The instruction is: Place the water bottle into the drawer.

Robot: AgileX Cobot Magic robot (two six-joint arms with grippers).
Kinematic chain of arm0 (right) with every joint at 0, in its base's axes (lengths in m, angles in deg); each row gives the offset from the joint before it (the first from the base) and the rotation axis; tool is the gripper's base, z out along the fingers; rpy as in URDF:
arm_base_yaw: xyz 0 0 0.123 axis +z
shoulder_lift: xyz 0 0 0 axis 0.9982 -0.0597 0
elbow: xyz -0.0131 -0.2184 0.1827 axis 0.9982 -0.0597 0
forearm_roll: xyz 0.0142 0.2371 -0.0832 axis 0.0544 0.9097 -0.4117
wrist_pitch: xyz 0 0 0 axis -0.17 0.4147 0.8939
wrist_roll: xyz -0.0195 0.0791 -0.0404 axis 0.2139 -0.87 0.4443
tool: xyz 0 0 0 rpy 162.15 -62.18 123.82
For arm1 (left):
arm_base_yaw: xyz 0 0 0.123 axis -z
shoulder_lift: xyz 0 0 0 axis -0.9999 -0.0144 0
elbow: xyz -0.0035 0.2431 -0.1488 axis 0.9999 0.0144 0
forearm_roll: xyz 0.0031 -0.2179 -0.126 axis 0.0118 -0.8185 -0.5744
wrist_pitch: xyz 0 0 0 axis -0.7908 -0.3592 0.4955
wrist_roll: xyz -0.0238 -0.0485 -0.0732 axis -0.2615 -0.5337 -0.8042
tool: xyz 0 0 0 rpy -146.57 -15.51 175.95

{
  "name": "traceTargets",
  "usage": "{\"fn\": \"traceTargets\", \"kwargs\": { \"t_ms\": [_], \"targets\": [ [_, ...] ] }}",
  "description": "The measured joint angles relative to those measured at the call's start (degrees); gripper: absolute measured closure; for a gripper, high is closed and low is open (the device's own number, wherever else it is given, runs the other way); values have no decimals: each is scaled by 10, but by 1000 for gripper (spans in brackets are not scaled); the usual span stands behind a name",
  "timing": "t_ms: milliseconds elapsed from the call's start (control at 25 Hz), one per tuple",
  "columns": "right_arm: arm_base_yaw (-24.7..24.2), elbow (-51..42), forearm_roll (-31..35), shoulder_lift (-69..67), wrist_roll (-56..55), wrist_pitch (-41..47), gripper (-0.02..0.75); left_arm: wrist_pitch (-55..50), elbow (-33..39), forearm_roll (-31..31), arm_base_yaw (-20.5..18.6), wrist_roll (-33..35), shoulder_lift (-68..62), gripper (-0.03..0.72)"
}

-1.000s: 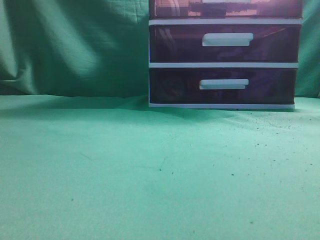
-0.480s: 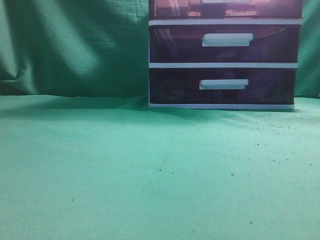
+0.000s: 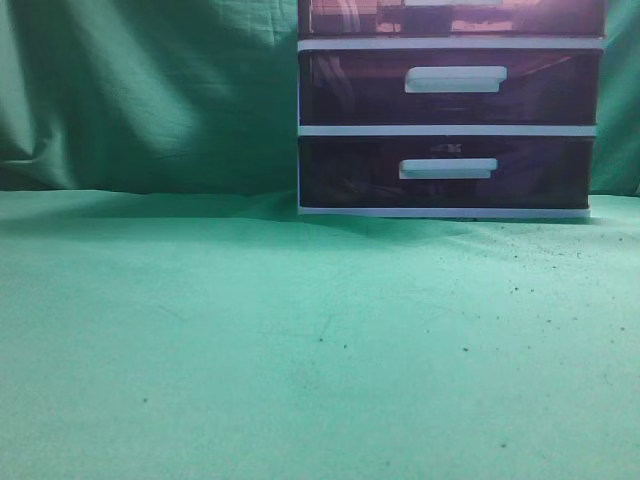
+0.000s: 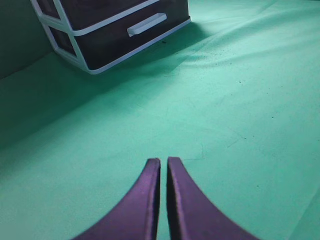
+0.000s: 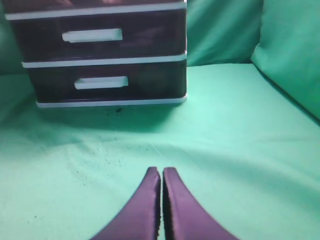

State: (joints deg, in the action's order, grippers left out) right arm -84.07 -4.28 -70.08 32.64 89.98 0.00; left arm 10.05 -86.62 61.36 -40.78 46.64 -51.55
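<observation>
The white-framed drawer unit stands at the back right on the green cloth. Only the lower strip of the topmost drawer shows, with its translucent reddish-brown front closed; a sliver of it also shows in the right wrist view. Pale shapes show through its front, but I cannot tell what they are. No water bottle is in view. My left gripper is shut and empty above bare cloth, far from the unit. My right gripper is shut and empty, facing the unit from a distance. Neither gripper shows in the exterior view.
The middle drawer and bottom drawer are closed, each with a white bar handle. Green cloth covers the table and hangs as a backdrop behind. Small dark specks lie on the cloth at the right.
Only faint reflections on the dark drawer fronts shift; nothing else has moved.
</observation>
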Motion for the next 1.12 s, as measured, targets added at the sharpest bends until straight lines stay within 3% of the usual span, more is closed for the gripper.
{"fn": "traceTargets", "kwargs": {
  "t_ms": [280,1120],
  "targets": [
    [-1,0,-83,0,-61,56,738,0,0,0,0,0,0,688],
    [-1,-1,-76,0,-73,65,738,0,0,0,0,0,1,688]
  ]
}}
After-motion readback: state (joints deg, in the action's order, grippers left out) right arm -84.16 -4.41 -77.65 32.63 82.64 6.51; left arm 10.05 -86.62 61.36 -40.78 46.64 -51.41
